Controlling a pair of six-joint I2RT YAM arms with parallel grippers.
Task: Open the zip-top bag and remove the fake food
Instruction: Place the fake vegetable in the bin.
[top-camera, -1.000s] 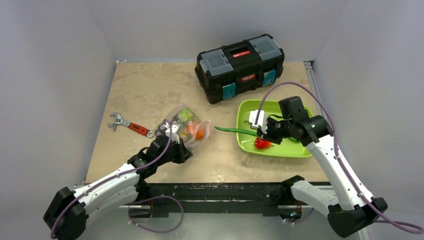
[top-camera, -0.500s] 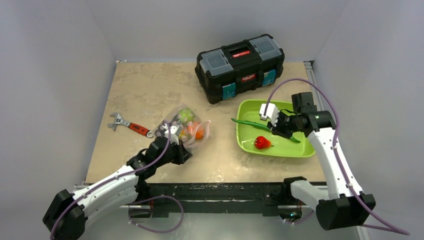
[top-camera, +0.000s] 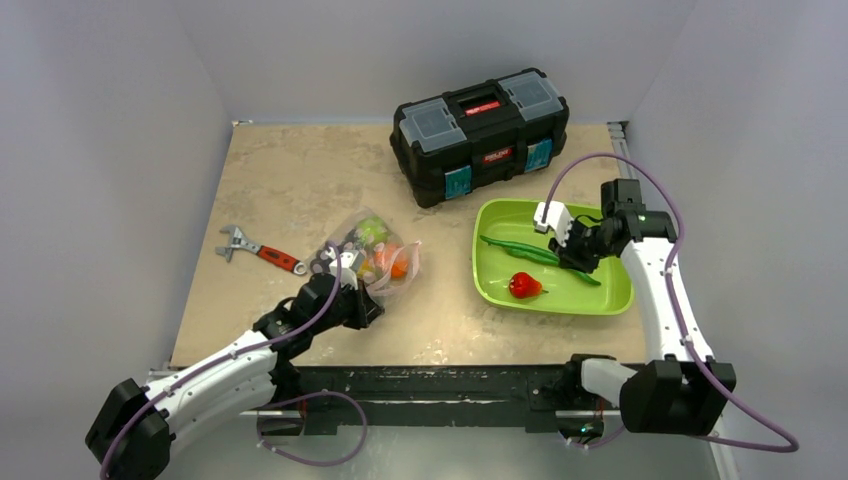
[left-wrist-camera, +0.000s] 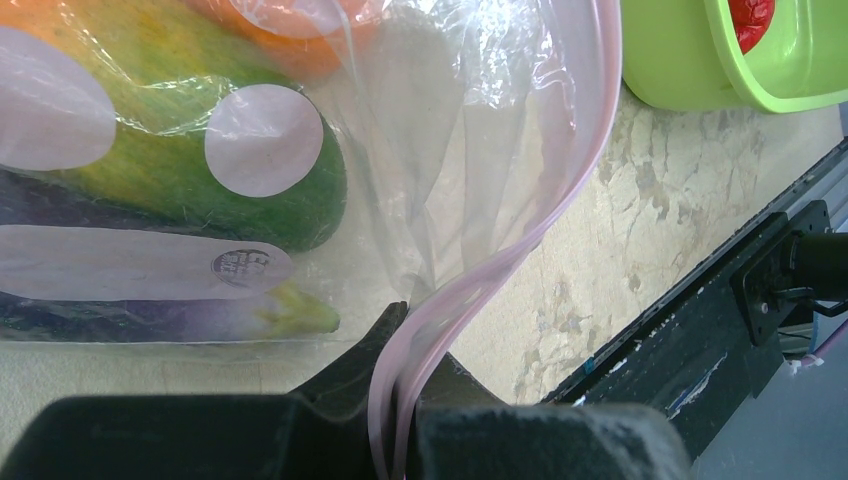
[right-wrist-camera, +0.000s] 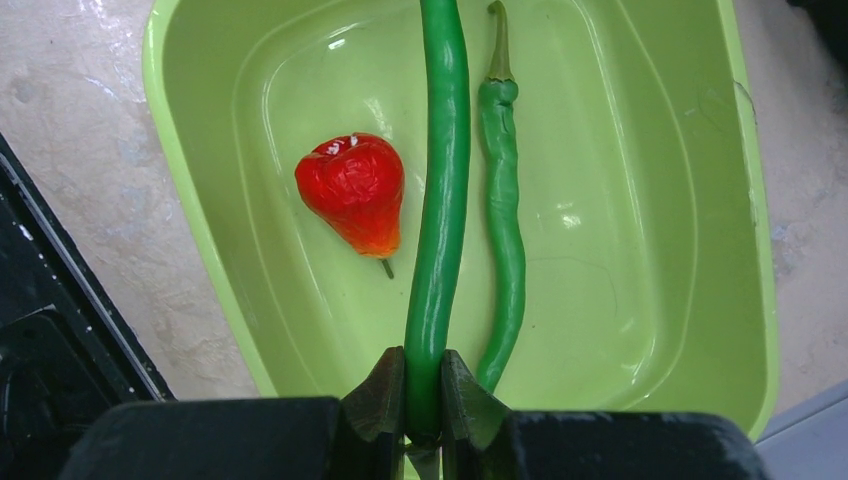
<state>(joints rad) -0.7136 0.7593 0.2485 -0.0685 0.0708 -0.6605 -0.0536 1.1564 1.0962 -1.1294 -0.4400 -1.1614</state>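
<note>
Right claw (right-wrist-camera: 423, 388) pinches long green bean (right-wrist-camera: 440, 200) — smooth, glossy.

Crinkly clear plastic bag (left-wrist-camera: 480, 120), glossy green tray (right-wrist-camera: 620, 150)

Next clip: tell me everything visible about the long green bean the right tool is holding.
The long green bean is smooth, glossy plastic, slim, gently curved. The right tool is shut on one end; the rest reaches out over the lime-green tray. A thinner green chili pepper lies alongside in the tray, a red pepper on its other side. Whether it touches the tray floor cannot be told.
</note>
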